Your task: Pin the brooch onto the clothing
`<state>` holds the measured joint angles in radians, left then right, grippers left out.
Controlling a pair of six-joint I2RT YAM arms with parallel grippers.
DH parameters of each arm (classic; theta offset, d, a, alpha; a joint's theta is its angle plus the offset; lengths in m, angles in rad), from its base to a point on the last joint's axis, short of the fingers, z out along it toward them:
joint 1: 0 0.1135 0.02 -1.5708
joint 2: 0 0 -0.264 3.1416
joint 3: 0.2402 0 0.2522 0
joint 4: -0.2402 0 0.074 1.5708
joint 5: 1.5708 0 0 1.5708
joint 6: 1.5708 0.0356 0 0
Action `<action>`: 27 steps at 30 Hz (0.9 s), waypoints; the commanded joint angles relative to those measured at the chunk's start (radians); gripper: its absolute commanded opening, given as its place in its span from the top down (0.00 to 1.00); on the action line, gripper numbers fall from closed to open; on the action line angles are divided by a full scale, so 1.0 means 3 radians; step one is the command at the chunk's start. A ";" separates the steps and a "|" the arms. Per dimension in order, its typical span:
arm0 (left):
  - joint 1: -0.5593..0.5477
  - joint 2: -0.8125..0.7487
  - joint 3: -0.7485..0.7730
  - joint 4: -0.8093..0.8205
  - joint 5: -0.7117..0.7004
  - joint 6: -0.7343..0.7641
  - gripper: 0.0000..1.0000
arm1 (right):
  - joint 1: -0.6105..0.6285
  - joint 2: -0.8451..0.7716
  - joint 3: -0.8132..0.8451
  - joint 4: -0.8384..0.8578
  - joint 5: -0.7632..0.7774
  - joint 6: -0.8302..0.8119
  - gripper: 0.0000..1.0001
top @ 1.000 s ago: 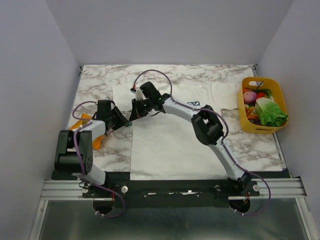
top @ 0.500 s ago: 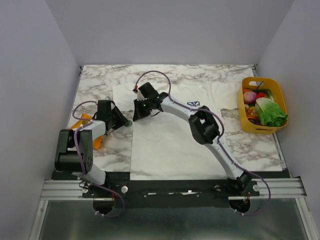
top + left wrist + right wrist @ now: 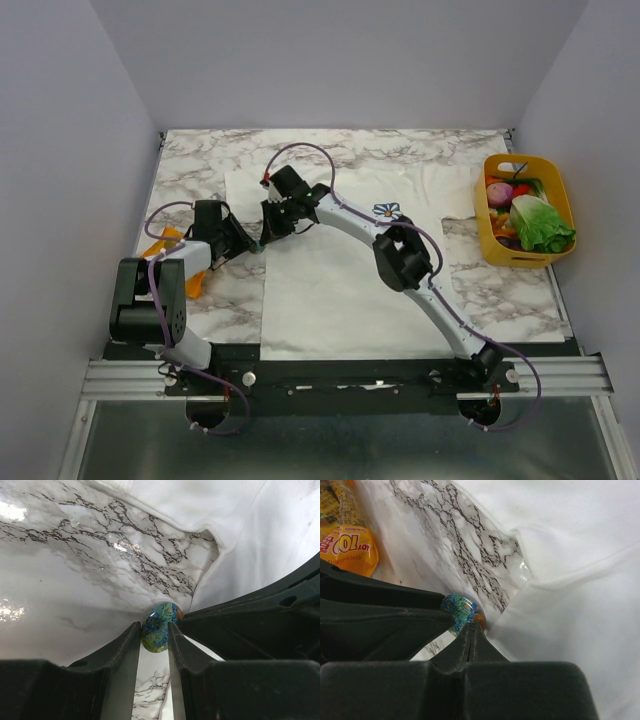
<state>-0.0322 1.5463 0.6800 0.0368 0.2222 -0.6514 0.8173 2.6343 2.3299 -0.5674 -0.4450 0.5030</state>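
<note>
**L gripper [image 3: 154, 630] clamped on brooch [image 3: 161, 620] at edge of T-shirt [image 3: 270, 540], R gripper [image 3: 471, 630] tip against it**

Overhead cam: shows the white T-shirt spread flat on marble table [image 3: 190, 170], w/ blue square flower print [image 3: 388, 211] on chest. Places both grippers tip to tip at shirt's left edge, w/ R arm stretched across the fabric from near right corner. Picks out brooch only as a tiny dark speck btwn the two tips, well apart from the print. Also takes in orange snack packet [image 3: 165, 243] partly under L arm, plus yellow basket [image 3: 520, 260] of toy veg at table's right side, off the shirt.

L wrist cam: shows brooch gripped at its sides btwn the two black fingers [image 3: 120, 655] of L gripper. Gives a domed face w/ blue-green swirls and a bit of orange at one edge. Sets it just over bare marble, right beside shirt's edge; cannot tell whether it touches fabric. Has R gripper's black body coming in from the right, its tip meeting brooch.

R wrist cam: shows R gripper fingers pressed together, only a thin seam btwn them, tips at brooch's orange edge. Cannot tell whether anything is pinched there. Has one L finger along the left, snack packet in top left corner, white fabric filling the right.
</note>
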 commanded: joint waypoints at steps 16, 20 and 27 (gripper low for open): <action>0.0010 -0.0323 -0.0124 0.0123 0.0410 -0.0058 0.64 | 0.0037 0.0040 -0.0040 -0.0088 -0.0189 0.0103 0.99; 0.0005 -0.0246 -0.0099 0.0051 0.0385 -0.0043 0.65 | 0.0042 0.0014 -0.0096 -0.0041 -0.0224 0.0113 0.99; 0.0005 -0.0123 -0.0124 0.0066 0.0277 -0.0048 0.71 | 0.0037 -0.0032 -0.0168 -0.0011 -0.0276 0.0113 0.99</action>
<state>-0.0261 1.4837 0.6479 0.0433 0.2855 -0.6556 0.8108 2.6331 2.3116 -0.5526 -0.5018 0.5335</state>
